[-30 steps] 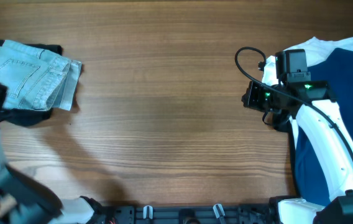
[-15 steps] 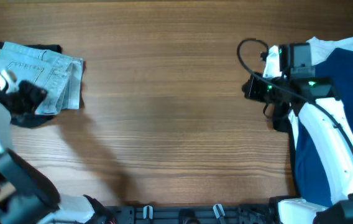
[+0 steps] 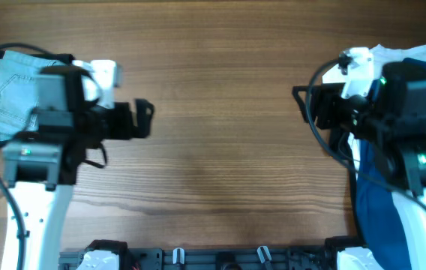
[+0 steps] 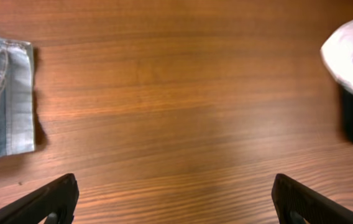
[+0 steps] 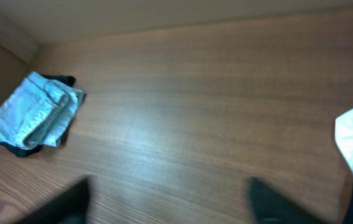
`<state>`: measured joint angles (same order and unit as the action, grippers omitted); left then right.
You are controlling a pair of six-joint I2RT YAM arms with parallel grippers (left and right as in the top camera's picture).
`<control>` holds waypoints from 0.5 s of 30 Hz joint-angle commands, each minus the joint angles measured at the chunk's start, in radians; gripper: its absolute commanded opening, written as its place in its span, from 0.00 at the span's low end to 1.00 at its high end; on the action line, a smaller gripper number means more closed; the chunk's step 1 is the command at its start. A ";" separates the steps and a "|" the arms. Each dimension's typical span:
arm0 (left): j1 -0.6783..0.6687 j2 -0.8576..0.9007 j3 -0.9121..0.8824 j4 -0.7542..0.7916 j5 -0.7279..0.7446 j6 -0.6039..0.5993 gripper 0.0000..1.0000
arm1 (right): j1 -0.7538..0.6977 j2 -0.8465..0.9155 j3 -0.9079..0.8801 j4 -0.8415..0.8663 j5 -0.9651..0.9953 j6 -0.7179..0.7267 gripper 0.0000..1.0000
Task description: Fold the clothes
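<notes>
Folded denim shorts [image 3: 3, 90] on a brown wood-grain desk [image 3: 220, 157]
They lie at the far-left corner; the left tool [image 4: 173, 190] and right tool [image 5: 169, 190] hover above the wood, both spread wide, holding nothing.

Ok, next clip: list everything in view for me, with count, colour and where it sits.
denim shorts: one, light blue, folded, far left corner of the table, lying on the black garment
black garment: one, black, under the shorts, only its edges showing
navy and white garment: one, right edge of the table, partly hidden by the right arm
table: one, brown wood
left arm: one, white and black, left side, partly above the shorts
right arm: one, white and black, right side
left fingers: two, black, spread apart, empty, over bare wood
right fingers: two, dark, blurred, spread apart, empty
</notes>
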<state>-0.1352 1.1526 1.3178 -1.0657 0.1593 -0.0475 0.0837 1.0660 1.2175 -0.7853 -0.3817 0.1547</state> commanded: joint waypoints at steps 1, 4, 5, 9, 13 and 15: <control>-0.110 0.003 -0.007 -0.006 -0.249 -0.050 1.00 | 0.005 -0.019 0.019 -0.001 -0.001 -0.021 1.00; -0.151 0.010 -0.007 0.002 -0.247 -0.050 1.00 | 0.005 -0.009 0.019 -0.002 -0.002 -0.020 1.00; -0.157 0.011 -0.007 0.002 -0.247 -0.050 1.00 | 0.005 -0.006 0.019 -0.002 -0.002 -0.019 1.00; -0.164 0.013 -0.007 0.002 -0.247 -0.050 1.00 | 0.005 0.017 0.019 -0.002 -0.005 0.154 1.00; -0.164 0.013 -0.007 0.002 -0.246 -0.050 1.00 | 0.005 0.040 0.019 -0.006 0.006 0.543 1.00; -0.164 0.013 -0.007 0.002 -0.247 -0.050 1.00 | 0.003 0.051 0.019 -0.037 0.096 0.545 1.00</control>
<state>-0.2947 1.1568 1.3167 -1.0691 -0.0666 -0.0879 0.0841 1.0954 1.2201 -0.7952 -0.3763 0.4847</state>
